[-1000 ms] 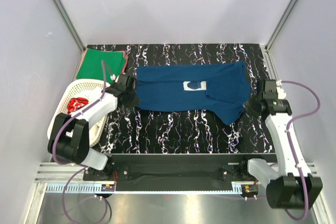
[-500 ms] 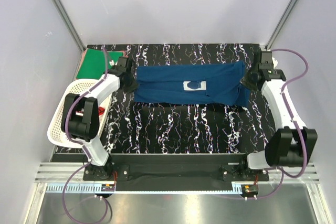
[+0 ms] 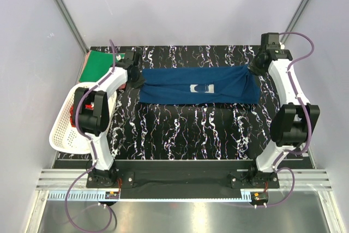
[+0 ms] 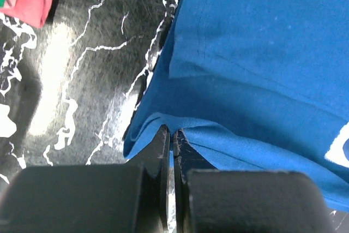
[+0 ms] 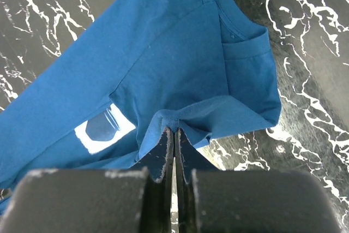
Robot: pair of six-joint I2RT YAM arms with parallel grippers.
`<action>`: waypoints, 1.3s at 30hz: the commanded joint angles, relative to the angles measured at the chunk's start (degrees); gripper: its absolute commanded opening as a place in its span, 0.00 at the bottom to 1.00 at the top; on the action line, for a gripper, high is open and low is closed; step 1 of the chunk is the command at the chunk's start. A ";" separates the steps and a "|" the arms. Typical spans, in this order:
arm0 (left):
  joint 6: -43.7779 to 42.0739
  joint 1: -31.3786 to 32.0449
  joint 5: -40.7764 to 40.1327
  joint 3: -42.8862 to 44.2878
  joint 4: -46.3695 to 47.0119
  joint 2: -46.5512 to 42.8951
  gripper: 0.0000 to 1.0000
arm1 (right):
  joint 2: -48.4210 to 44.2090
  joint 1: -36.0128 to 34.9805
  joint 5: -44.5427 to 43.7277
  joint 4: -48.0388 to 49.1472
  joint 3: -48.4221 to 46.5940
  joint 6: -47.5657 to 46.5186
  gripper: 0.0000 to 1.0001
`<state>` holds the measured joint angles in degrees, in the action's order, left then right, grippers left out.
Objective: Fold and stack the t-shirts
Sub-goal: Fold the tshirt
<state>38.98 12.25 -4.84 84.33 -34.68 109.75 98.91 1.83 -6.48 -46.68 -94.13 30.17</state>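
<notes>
Blue t-shirt (image 3: 197,84) is clamped by left gripper (image 4: 173,132) and right gripper (image 5: 174,130) (lengthwise fold, seemingly); edge to be laid evenly.

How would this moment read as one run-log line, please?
blue t-shirt: mid-fold | left gripper: pinching its edge | right gripper: pinching its edge

You see a white plastic lattice basket (image 3: 60,132) at the left edge of the black tabletop with white marble veining (image 3: 191,129), pale walls around.
</notes>
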 commanded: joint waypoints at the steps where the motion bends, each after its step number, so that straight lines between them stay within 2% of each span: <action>1: -1.36 -0.83 -1.40 3.64 -1.18 1.69 0.00 | 2.07 -0.16 -0.46 -1.40 -3.78 -1.17 0.00; 11: -1.54 -1.35 -2.36 8.04 -3.03 5.56 0.00 | 8.92 -0.07 -0.73 -3.51 -13.09 -2.49 0.00; 23: -1.80 -1.44 -3.95 12.17 -3.65 8.55 0.00 | 15.43 0.20 -0.46 -4.30 -19.25 -2.93 0.00; 29: -1.63 -1.44 -4.21 15.41 -5.14 11.44 0.00 | 17.54 0.20 1.12 -3.42 -21.01 -2.93 0.00; 39: -1.54 -1.53 -6.58 19.46 -8.04 14.26 0.00 | 18.42 0.28 -1.51 -4.13 -22.77 -2.31 0.00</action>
<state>37.95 11.35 -8.16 100.75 -41.85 123.94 117.86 1.89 -6.50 -50.96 -113.58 28.08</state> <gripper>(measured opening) 0.020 0.012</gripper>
